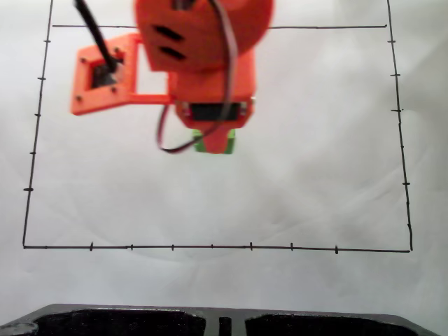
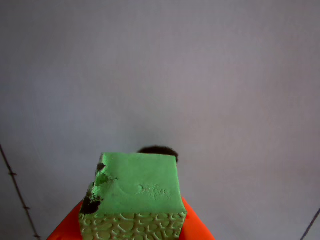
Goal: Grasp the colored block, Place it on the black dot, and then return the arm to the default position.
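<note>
The orange arm [image 1: 203, 49] is seen from above in the fixed view. It reaches in from the far edge and hangs over the white paper [image 1: 315, 175]. Its big round part is blurred at the top. Its lower part points down toward the paper. A flat orange camera mount [image 1: 105, 80] sticks out to the left, and a black wire [image 1: 94, 35] is plugged into it. A thin red and white wire [image 1: 178, 143] loops down below the arm.

The green block [image 1: 215, 140] is seen just under the arm's tip, a bit left of the middle of the paper. In the wrist view the block [image 2: 137, 187] is held by the claw [image 2: 132, 227]. Orange fingers [image 2: 195, 230] are pressed against both of its sides. Its bumpy side is turned to the camera, and a chipped dark corner is seen on its left.

The black dot [image 2: 159, 151] peeks out just past the far edge of the block. Most of the dot is hidden by the block. Whether the block touches the paper cannot be told.

Thin black lines [image 1: 210, 246] with small ticks are drawn around the paper. A dark edge [image 1: 210, 323] lies along the near side.
</note>
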Tool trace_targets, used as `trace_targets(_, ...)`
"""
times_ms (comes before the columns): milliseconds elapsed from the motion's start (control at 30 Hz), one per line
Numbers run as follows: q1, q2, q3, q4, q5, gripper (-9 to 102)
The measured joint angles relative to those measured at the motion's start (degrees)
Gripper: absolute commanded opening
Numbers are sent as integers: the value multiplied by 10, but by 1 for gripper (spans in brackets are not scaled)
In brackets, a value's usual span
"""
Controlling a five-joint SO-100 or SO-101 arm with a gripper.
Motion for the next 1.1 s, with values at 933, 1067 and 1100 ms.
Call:
trace_targets(933,17,-54,1,-5,-54,39)
trace_targets(1067,17,-27,1,33,-59,48)
trace_targets(1100,17,-16,4,46,-59,50)
